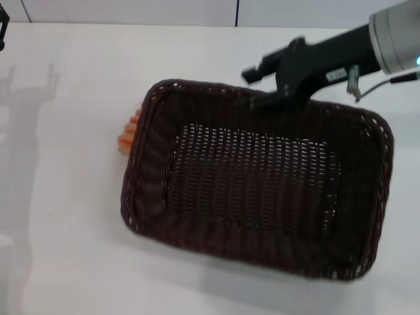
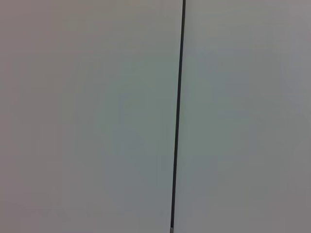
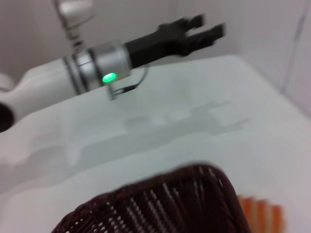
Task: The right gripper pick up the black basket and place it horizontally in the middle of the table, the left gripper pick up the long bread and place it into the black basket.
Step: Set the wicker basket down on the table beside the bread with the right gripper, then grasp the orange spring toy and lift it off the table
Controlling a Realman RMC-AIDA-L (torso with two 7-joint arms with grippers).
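The black basket (image 1: 256, 180) is tipped up off the white table (image 1: 59, 197), long side across my view. My right gripper (image 1: 275, 97) reaches in from the upper right and hovers partly open over the basket's far rim. The long bread (image 1: 129, 134), tan with orange stripes, peeks out from behind the basket's left end, mostly hidden. It also shows in the right wrist view (image 3: 260, 216) beside the basket's rim (image 3: 160, 204). My left gripper (image 3: 206, 28) hovers above the table far from the basket, fingers apart and empty. In the head view only its dark tip (image 1: 2, 29) shows at the far left edge.
A pale wall (image 1: 131, 10) runs along the table's far edge. The left wrist view shows only a plain panel with a thin dark seam (image 2: 177, 116). Bare tabletop lies left of and in front of the basket.
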